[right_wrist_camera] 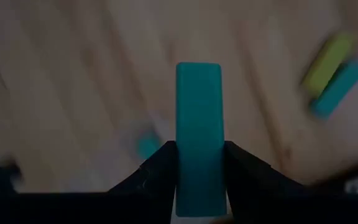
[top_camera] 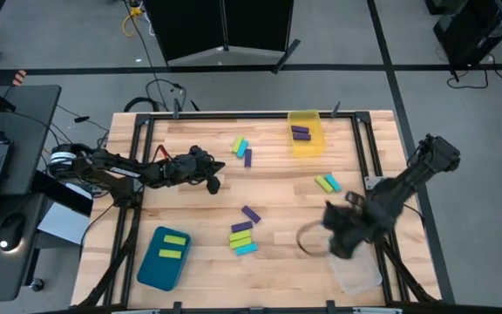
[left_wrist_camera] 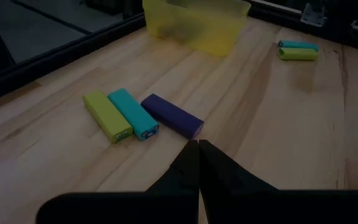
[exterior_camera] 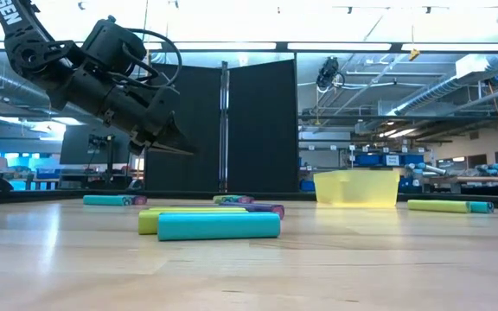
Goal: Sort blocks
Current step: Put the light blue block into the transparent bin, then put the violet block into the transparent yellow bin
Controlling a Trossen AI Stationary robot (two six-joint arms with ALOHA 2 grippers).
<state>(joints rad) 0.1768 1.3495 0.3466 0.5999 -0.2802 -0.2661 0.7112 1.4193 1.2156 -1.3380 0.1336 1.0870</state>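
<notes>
We see the right gripper [right_wrist_camera: 199, 163] over the near right part of the wooden counter [top_camera: 268, 187], its jaws closed on a cyan block [right_wrist_camera: 198, 134] that stands out straight between the two dark fingers [right_wrist_camera: 156, 168]; in the high view this gripper [top_camera: 336, 234] sits just beside a clear bin [top_camera: 356, 272] at the counter's near right corner. The left gripper [top_camera: 214, 180] hangs above the left middle of the counter with its jaws pressed together and holding nothing, and its wrist view shows the fingertips [left_wrist_camera: 199, 149] meeting in a point above bare wood. Just ahead of it lie three blocks side by side: a lime green block [left_wrist_camera: 107, 116], a cyan one [left_wrist_camera: 133, 113] and a purple one [left_wrist_camera: 172, 116]. A yellow bin [top_camera: 305, 133] stands at the far edge with two purple blocks [top_camera: 300, 133] inside. A teal bin [top_camera: 164, 257] at the near left carries two lime green blocks [top_camera: 172, 246]. To the right of centre a lime and cyan pair [top_camera: 327, 182] lies together, and near the middle front we find a lone purple block [top_camera: 250, 213] above a small stack-like group of purple, lime and cyan blocks [top_camera: 242, 237]. From the low view that group [exterior_camera: 210, 222] lies flat on the wood, the cyan bar nearest.
</notes>
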